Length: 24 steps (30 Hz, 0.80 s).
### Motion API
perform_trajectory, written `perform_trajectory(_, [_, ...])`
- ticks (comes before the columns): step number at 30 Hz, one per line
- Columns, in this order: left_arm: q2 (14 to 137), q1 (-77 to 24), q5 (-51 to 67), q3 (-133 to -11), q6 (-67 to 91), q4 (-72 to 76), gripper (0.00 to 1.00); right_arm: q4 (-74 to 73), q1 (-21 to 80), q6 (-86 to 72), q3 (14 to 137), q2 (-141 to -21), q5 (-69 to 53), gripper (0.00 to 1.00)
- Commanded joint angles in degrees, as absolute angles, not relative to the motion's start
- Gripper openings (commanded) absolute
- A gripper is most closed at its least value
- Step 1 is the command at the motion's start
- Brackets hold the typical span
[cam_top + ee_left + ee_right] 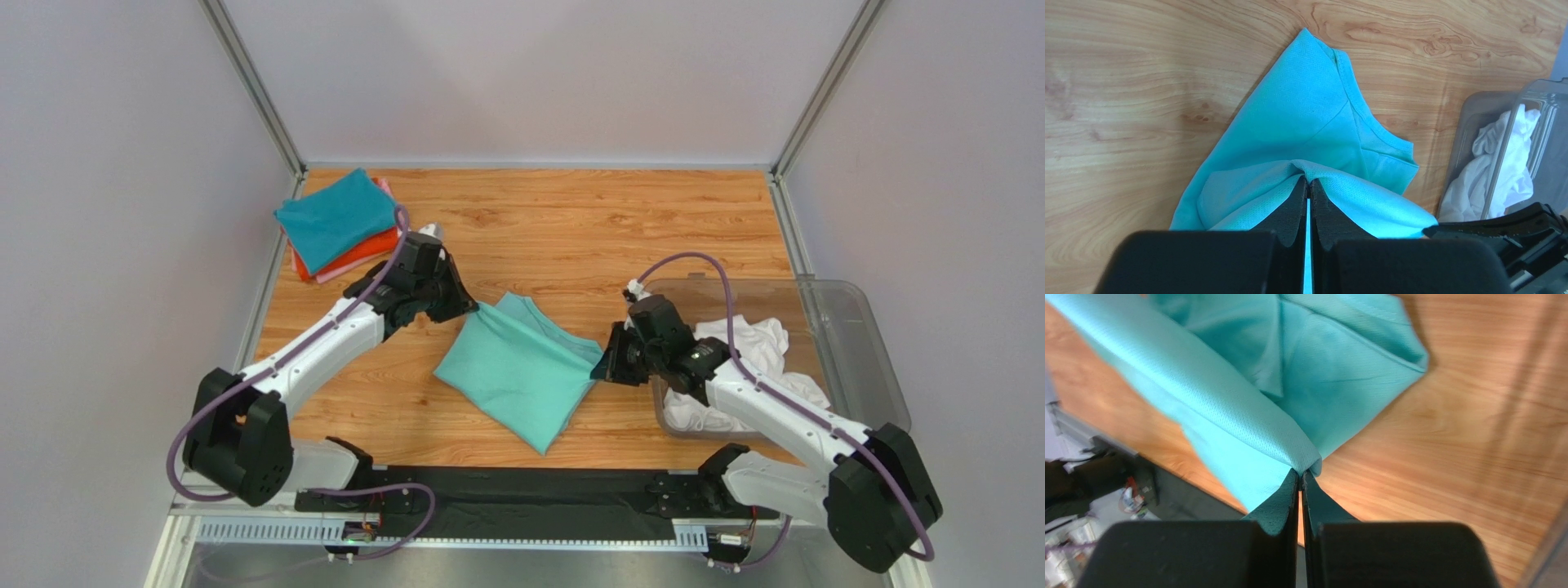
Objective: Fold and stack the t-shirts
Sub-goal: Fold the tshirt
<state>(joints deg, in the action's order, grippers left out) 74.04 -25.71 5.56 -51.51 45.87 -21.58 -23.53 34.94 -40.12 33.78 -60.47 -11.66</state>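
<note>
3 stacked tees (340,227), 1 mint tee (521,374), 1 bin (865,337) (white tees (748,343) inside: no. unclear), 2 arms (321,343).

top: overhead, facing down | wrists: close, low | shared: mint-green t-shirt (521,374)

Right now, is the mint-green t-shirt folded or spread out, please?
Folded: mint-green t-shirt shows doubled layers, left gripper and right gripper pinching it.

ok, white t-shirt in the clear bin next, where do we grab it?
Probably a raised fold at the top of the crumpled white t-shirt, coming straight down from above: it lies bunched with no flat edge showing, and the clear bin walls block a side approach.
</note>
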Motion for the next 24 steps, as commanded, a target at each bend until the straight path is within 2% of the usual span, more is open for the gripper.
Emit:
perform_trajectory(1, [77.5,-26.3,4.4,-55.3,43.9,-18.8,0.0,-26.2,34.5,-37.1,37.1,-64.5,-0.1,0.0])
perform_trajectory(7, [86.1,-26.5,5.1,-60.0,42.8,-17.8,0.0,-23.7,34.5,-34.5,39.4,-73.8,9.5,0.0])
perform_trajectory(14, [97.4,-26.9,4.9,-65.6,41.8,-18.8,0.0,-21.4,34.4,-34.4,42.6,-85.2,12.4,0.0])
perform_trajectory(24, [109.2,-26.9,0.6,-71.5,41.7,-22.8,0.0,-21.4,34.4,-34.0,43.9,-86.4,14.5,0.0])
